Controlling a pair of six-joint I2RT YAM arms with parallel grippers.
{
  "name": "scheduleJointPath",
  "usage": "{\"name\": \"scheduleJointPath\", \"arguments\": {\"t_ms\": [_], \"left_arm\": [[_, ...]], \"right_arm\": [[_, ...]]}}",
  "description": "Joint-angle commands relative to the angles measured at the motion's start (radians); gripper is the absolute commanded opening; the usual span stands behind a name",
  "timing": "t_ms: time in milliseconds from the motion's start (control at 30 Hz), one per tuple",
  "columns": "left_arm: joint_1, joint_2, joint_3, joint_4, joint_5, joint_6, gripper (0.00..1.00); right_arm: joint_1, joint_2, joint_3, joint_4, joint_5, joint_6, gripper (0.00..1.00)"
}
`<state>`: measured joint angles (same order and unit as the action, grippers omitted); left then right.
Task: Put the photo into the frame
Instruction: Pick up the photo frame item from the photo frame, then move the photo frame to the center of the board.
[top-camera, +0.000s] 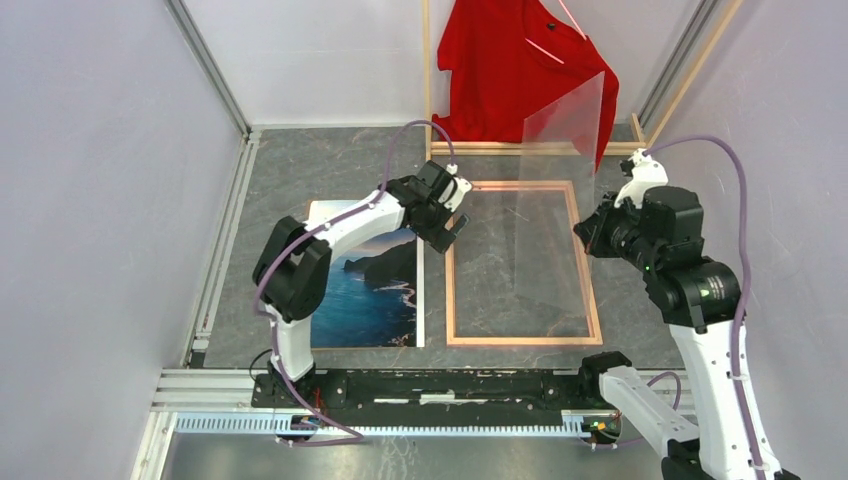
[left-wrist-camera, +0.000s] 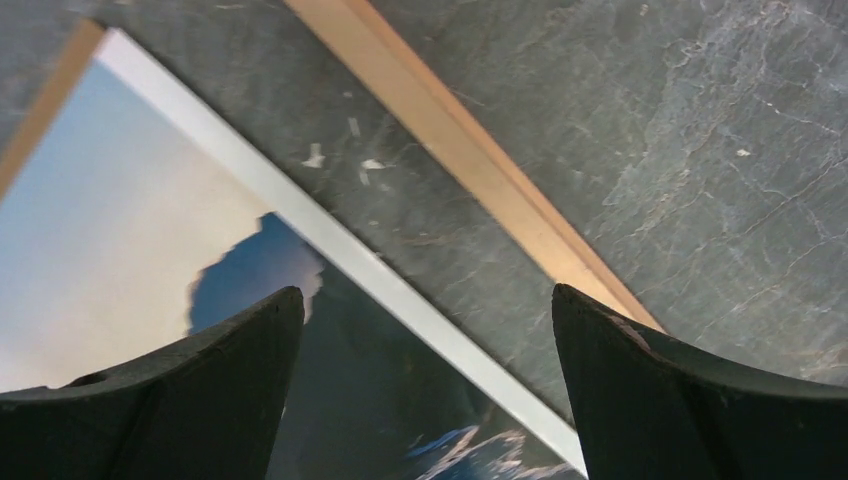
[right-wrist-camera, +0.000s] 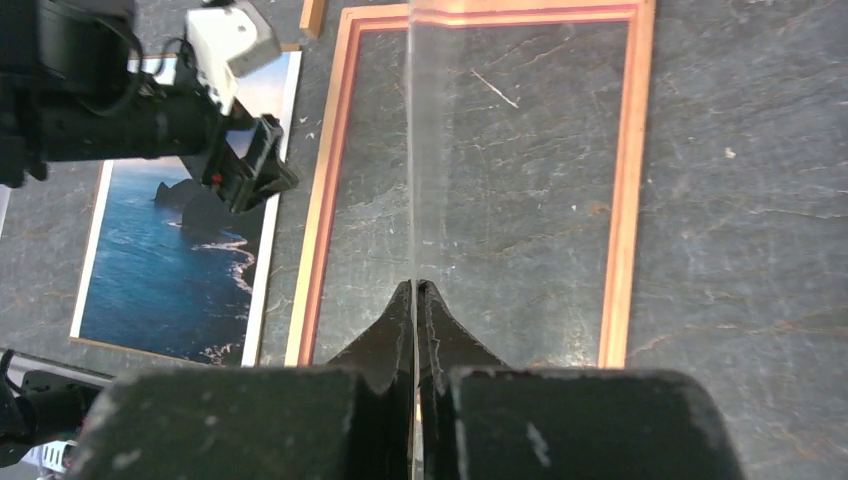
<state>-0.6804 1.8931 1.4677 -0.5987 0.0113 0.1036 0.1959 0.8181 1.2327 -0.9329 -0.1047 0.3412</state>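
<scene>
R gripper is pinched tight on a clear sheet and holds it up on edge over the frame. On the R wrist cam I see the sheet edge-on betw the fingers. Frame lies flat on the table, right of center, w/ tabletop showing thru its opening. Photo lies face up just left of the frame and parallel to it, w/ a narrow strip of table betw them, not touching. A brown edge shows past the photo's far end; can't tell what it is. L gripper has its jaws spread wide, over the gap betw the photo's right edge & the frame's left rail, toward the far end. Red shirt hangs on a wooden rack at the back.
</scene>
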Motion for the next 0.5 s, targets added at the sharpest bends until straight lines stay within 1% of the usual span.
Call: {"name": "scheduleJointPath", "arguments": {"t_ms": [0, 100, 233, 400, 467], "left_arm": [[-0.041, 0.042, 0.051, 0.054, 0.007, -0.114, 1.00], [-0.051, 0.066, 0.038, 0.085, 0.010, -0.142, 0.97], [-0.070, 0.082, 0.021, 0.122, 0.001, -0.141, 0.93], [-0.081, 0.119, 0.020, 0.131, -0.008, -0.135, 0.82], [-0.087, 0.119, 0.001, 0.143, -0.043, -0.129, 0.78]], "right_arm": [[-0.004, 0.018, 0.085, -0.077, 0.058, -0.028, 0.00], [-0.003, 0.026, 0.079, -0.083, 0.067, -0.028, 0.00], [-0.003, 0.030, 0.075, -0.070, 0.057, -0.022, 0.00], [-0.003, 0.030, 0.060, -0.049, 0.038, -0.020, 0.00], [-0.004, 0.028, 0.057, -0.040, 0.041, -0.016, 0.00]]}}
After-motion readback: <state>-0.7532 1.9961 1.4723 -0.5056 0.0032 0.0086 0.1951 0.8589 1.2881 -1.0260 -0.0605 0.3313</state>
